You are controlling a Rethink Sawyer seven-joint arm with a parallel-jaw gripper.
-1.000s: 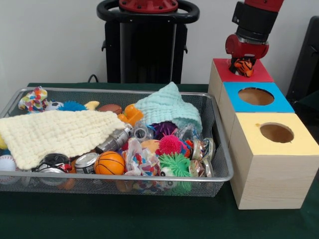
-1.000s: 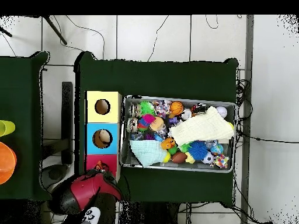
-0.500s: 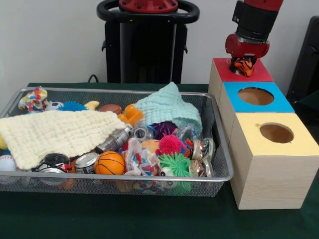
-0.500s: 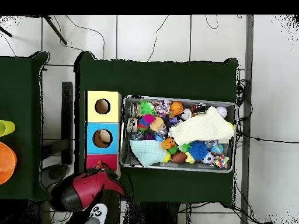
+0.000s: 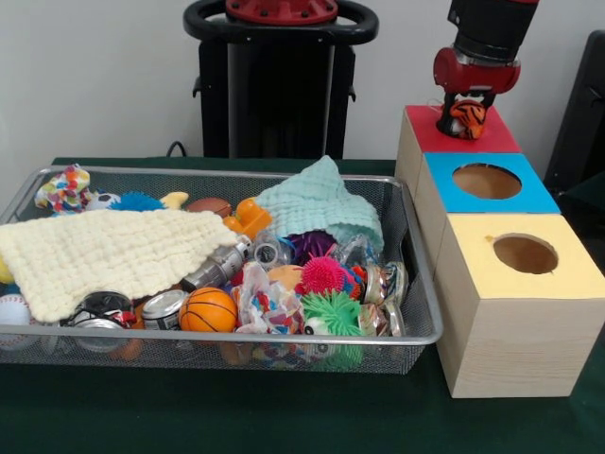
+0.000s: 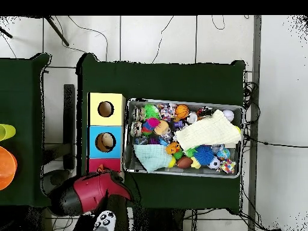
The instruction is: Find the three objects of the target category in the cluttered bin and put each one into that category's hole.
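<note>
My gripper [image 5: 465,112] hangs over the red-topped box [image 5: 492,142] at the far right and is shut on a small orange tiger-striped plush toy [image 5: 468,119]. The toy sits just above the red top; the hole there is hidden behind it. In the overhead view the red arm [image 6: 90,192] covers most of the red box [image 6: 108,163], and the gripper itself is hidden under it. The wire bin [image 5: 416,274] [image 6: 183,102] holds several mixed toys.
A blue box [image 5: 529,199] and a yellow box [image 5: 567,274] with round holes stand in a row nearer than the red one. The bin holds a cream cloth [image 5: 104,251], a mint cloth [image 5: 317,203], a toy basketball [image 5: 208,310], spiky balls and cans.
The gripper has risen a little and shifted slightly right over the red box, carrying the tiger toy with it. The bin's contents have not moved.
</note>
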